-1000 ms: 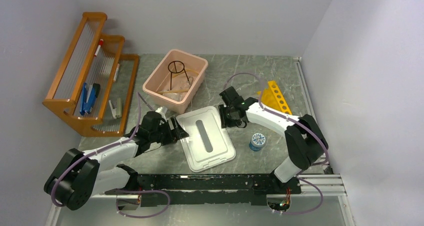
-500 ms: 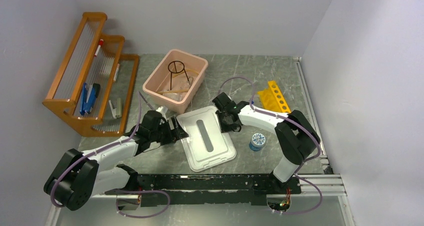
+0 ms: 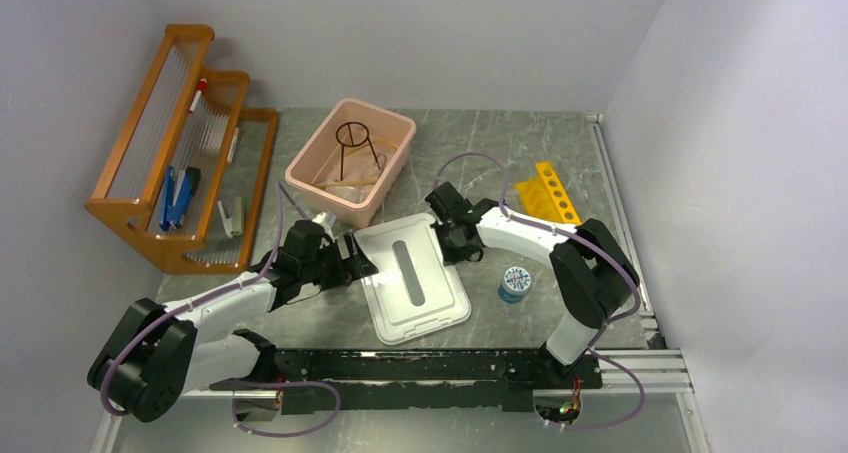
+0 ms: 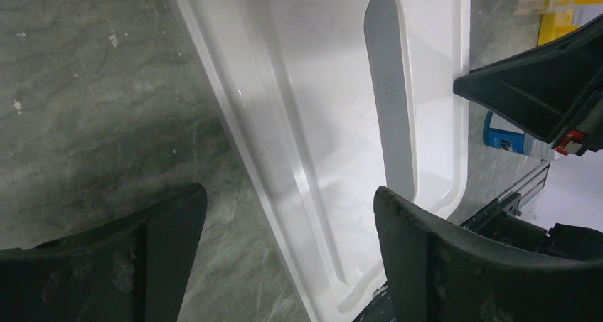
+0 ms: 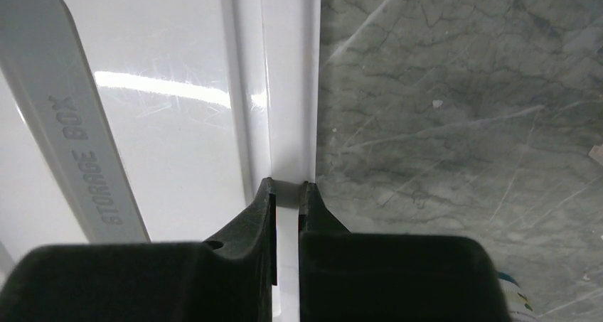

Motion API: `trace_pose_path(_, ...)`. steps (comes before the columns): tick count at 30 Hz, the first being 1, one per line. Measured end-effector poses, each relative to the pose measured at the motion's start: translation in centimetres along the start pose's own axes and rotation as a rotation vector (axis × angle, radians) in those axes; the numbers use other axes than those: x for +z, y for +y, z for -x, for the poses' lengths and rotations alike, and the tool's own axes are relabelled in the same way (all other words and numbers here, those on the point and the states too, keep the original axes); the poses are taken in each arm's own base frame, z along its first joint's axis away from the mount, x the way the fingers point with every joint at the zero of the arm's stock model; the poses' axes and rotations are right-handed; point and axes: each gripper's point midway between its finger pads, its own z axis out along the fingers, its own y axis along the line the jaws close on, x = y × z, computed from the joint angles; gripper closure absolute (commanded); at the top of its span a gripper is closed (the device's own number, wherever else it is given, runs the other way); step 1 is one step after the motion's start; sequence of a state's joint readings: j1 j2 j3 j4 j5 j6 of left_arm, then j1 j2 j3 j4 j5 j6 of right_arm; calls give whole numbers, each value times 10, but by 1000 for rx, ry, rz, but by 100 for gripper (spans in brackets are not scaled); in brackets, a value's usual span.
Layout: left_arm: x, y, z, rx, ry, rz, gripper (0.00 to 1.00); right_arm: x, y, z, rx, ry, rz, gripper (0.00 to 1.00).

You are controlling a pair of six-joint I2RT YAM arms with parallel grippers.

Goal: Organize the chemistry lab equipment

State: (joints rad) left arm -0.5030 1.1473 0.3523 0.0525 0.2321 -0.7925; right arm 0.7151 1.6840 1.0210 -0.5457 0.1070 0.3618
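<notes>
**Landmark: white lid** [image 3: 412,278]. Flat on the grey table [image 3: 500,143] with its grey handle strip up. All places below are given from it.

1. **Right gripper** [image 5: 288,190]. At the lid's far right edge. The jaws are pinched together on the raised rim, and the rim sits between the fingertips.
2. **Left gripper** [image 4: 288,208]. At the lid's left edge. The jaws are spread wide and hold nothing. One finger [image 4: 163,244] is over bare table and the other is over the lid, with the lid's edge running between them. Whether either finger touches the lid cannot be told.
3. **Pink tub** [image 3: 395,151]. Beyond the lid's far left corner, uncovered.
4. **Black wire tripod ring** [image 3: 355,143]. Upright inside the tub. Pale yellowish pieces lie at the bottom under it, possibly tubing, but the view is too small to say.
5. **Yellow tube rack** [image 3: 552,193]. Right of the lid towards the far side, lying on the table, well apart from the lid.
6. **Small blue item** [image 3: 514,283]. Just right of the lid's near half, standing alone on the table, with a patterned white top.
7. **Orange wooden rack** [image 3: 180,153]. Well left of the lid, against the wall, holding blue and grey tools.
</notes>
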Motion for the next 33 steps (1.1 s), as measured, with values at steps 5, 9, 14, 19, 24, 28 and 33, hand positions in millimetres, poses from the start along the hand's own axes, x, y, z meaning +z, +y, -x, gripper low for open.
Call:
trace_pose_path(5, 0, -2, 0, 1, 3, -8, 9, -10, -1, -4, 45, 47, 67, 100)
trace_pose_path(9, 4, -6, -3, -4, 20, -45, 11, -15, 1, -1, 84, 70, 130, 100)
trace_pose_path(14, 9, -19, -11, -27, 57, -136, 26, -18, 8, -2, 114, 93, 198, 100)
trace_pose_path(19, 6, -23, -24, -66, 99, -186, 44, -20, 15, -3, 126, 103, 239, 100)
trace_pose_path(24, -10, -40, -20, -67, 40, -304, 72, -13, 14, -16, 142, 127, 242, 100)
trace_pose_path(28, -25, -54, -18, -85, 3, -395, 95, -14, 17, -24, 164, 120, 268, 80)
trace_pose_path(33, -44, -70, -12, -57, -35, -474, 95, -30, 20, -19, 194, 60, 298, 55)
